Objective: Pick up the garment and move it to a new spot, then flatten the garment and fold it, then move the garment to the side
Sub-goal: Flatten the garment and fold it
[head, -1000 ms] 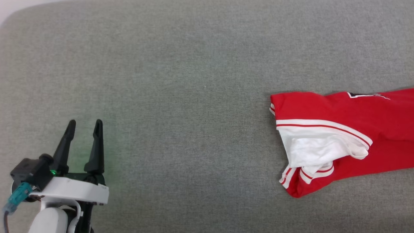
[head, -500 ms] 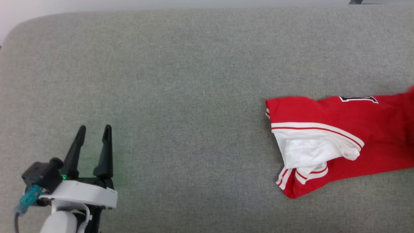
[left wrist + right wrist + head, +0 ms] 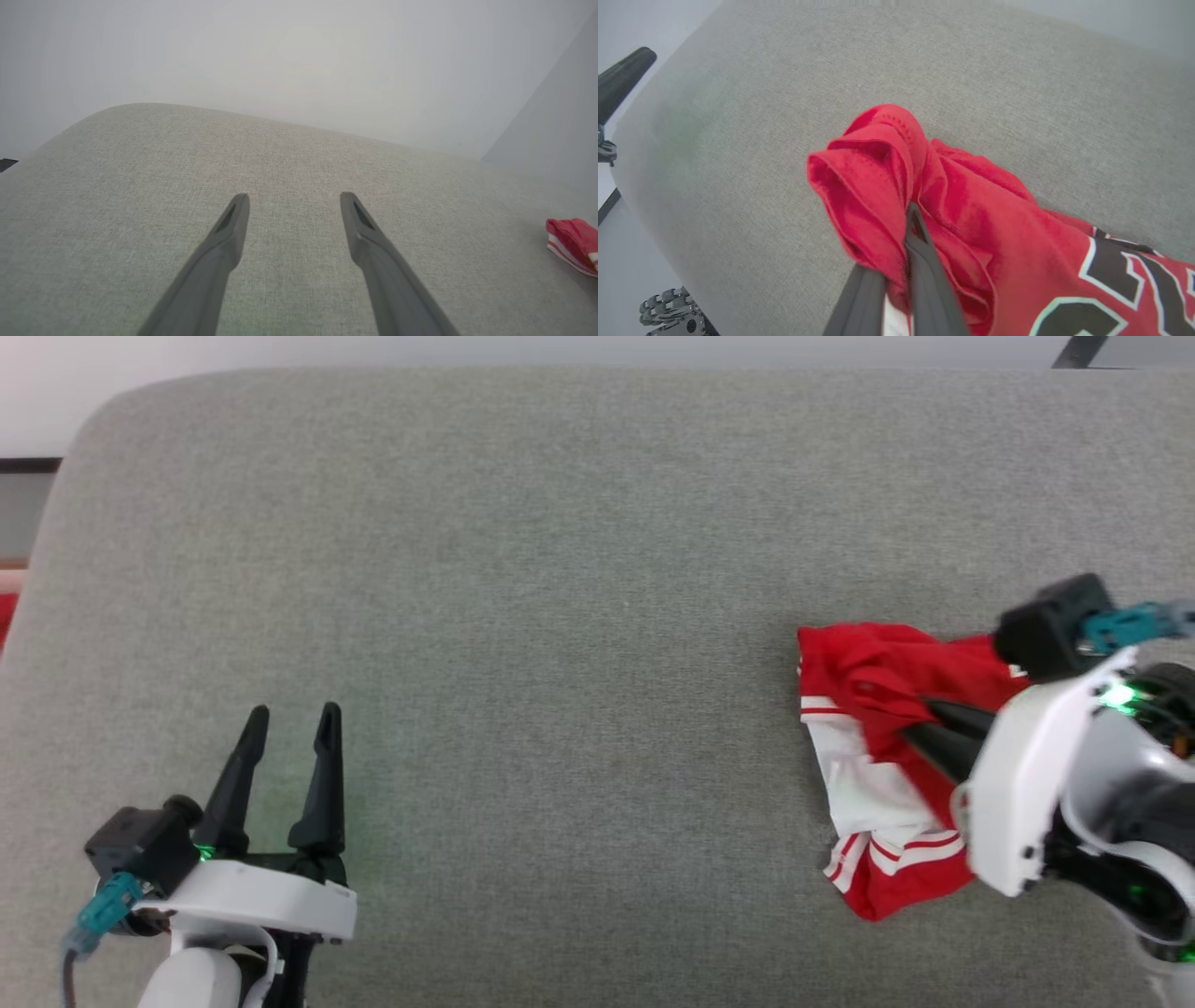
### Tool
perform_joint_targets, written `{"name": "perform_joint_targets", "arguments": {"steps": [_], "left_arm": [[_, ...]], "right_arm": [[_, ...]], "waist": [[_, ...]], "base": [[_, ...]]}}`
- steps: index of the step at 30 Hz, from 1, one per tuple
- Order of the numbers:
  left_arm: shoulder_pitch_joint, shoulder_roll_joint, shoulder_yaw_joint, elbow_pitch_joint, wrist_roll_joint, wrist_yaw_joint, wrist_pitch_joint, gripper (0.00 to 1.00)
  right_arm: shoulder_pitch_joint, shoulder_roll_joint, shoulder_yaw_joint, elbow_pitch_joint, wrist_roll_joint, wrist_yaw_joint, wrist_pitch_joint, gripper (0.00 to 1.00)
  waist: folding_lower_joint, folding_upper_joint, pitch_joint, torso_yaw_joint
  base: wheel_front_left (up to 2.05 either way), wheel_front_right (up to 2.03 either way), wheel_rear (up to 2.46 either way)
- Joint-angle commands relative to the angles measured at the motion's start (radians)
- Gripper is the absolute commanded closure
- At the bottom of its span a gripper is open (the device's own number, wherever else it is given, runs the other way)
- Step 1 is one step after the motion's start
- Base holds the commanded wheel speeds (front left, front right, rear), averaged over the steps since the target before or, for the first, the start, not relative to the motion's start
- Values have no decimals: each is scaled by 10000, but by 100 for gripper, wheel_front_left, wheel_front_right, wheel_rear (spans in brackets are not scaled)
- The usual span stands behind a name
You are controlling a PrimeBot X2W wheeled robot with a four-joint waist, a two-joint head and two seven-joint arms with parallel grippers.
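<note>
The garment (image 3: pixel 873 728), a red jersey with white sleeve and striped trim, lies bunched at the right of the grey padded surface (image 3: pixel 560 569). My right gripper (image 3: pixel 920 723) is shut on a fold of its red cloth; in the right wrist view the fingers pinch the garment (image 3: pixel 878 186), and part of the black, white-outlined number (image 3: pixel 1106 266) shows at lower right. My left gripper (image 3: pixel 289 723) hovers open and holds nothing at the lower left, far from the jersey. In the left wrist view its fingers (image 3: pixel 229 233) stand apart over bare cloth, with a corner of the garment (image 3: pixel 572 240) at the far right.
The surface's rounded far-left corner (image 3: pixel 103 411) drops off to a pale floor. A dark bar (image 3: pixel 1078 350) crosses the top right corner. In the right wrist view a grey robotic hand (image 3: pixel 668 312) sits below the surface's edge.
My right gripper has come into the head view and carried the end of the garment it already held leftward, folding it over the rest. The camera has shifted, showing more of the far edge.
</note>
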Motion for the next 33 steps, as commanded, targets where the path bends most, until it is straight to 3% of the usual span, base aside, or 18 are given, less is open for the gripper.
{"name": "perform_joint_targets", "arguments": {"steps": [1,6,7,8,10,11,12,23,33], "left_arm": [[-8,-51,-40,36,-35,-26,9,0],[-92,-101,-83,78,-27,-26,7,0],[-108,-112,-94,87,-20,-26,9,0],[-115,-116,-107,94,-18,-26,7,0],[-120,-107,-125,111,-16,-28,9,0],[-122,-99,-126,116,-22,-26,7,0],[-126,-95,-128,118,-24,-26,7,0],[-30,69,-82,105,45,-26,7,0],[32,352,-159,150,97,-27,9,0]], "right_arm": [[-155,102,258,104,-57,-17,-66,100],[-365,78,819,623,-220,-17,-323,100],[-347,99,854,760,-197,-17,-425,93],[-342,104,889,880,-193,-17,-522,75],[-346,49,985,1087,-239,-17,-642,54],[-361,41,1014,1188,-243,-17,-715,18],[-382,44,1000,1278,-283,-17,-795,0],[-442,-36,465,1466,-347,-17,-1516,0],[-4,-266,-866,1727,-43,-17,-2620,0]], "waist": [[0,0,6,97],[0,0,-16,211],[0,0,-21,222],[0,0,-27,229],[0,0,-41,221],[0,0,-49,207],[0,0,-61,191],[0,0,-326,-262],[0,0,-705,-836]], "base": [[0,0,0],[0,0,0],[0,0,0],[0,0,0],[0,0,0],[0,0,0],[0,0,0],[0,0,0],[0,0,0]]}}
